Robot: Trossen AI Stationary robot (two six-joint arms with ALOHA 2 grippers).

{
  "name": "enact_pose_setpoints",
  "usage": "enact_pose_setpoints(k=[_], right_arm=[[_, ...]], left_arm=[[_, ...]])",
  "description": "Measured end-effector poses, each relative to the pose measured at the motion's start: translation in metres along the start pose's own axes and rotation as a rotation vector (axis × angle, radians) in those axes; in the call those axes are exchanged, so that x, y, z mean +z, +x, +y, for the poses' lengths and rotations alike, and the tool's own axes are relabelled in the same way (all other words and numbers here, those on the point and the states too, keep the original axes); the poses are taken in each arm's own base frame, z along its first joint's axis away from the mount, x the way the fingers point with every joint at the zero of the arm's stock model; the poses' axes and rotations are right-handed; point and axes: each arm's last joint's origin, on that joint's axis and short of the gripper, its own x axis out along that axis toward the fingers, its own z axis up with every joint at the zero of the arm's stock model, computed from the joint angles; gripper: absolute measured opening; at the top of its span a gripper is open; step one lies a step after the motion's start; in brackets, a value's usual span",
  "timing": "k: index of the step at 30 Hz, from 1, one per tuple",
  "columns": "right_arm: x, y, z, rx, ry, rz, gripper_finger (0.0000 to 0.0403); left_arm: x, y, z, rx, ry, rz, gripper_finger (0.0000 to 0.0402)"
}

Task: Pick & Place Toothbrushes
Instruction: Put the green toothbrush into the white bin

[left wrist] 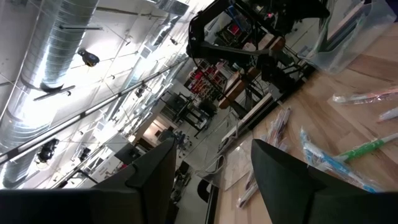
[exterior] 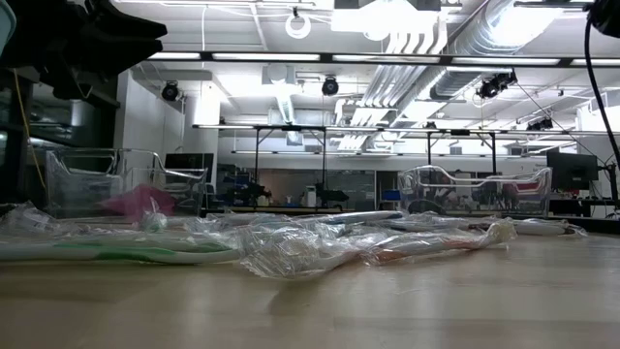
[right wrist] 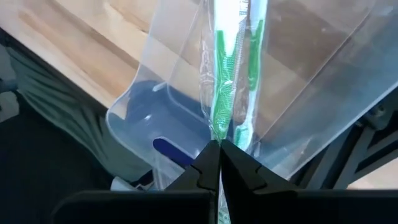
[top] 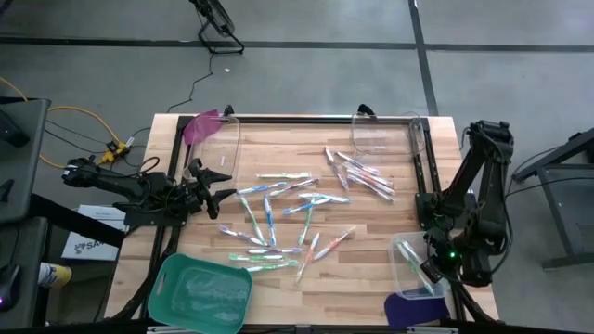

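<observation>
Over the clear bin at the surface's near right corner, right claw: fingers pressed together, pinching one wrapped green toothbrush that hangs into the bin. Left claw: fingers spread, holding nothing, at the left edge beside the scattered toothbrushes, which lie wrapped across the middle of the surface. Teal tray: near left corner.

grey concrete floor; silver ceiling ducts under bright lights.
</observation>
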Motion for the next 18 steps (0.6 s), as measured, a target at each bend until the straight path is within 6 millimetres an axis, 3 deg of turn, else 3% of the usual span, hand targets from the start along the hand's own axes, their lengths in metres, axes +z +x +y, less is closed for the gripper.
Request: enact_pose_setpoints(k=[12, 18], right_arm=[[0.0013, 0.0067, -0.0035, -0.076, -0.017, -0.054, 0.0009], [0.0006, 0.0085, -0.0038, -0.096, -0.019, -0.052, 0.0034]], left_arm=[[0.0000, 0.0000, 0.0000, 0.000, 0.000, 0.000, 0.0203], [0.0000, 0.0000, -0.0001, 0.000, -0.007, 0.000, 0.0203]])
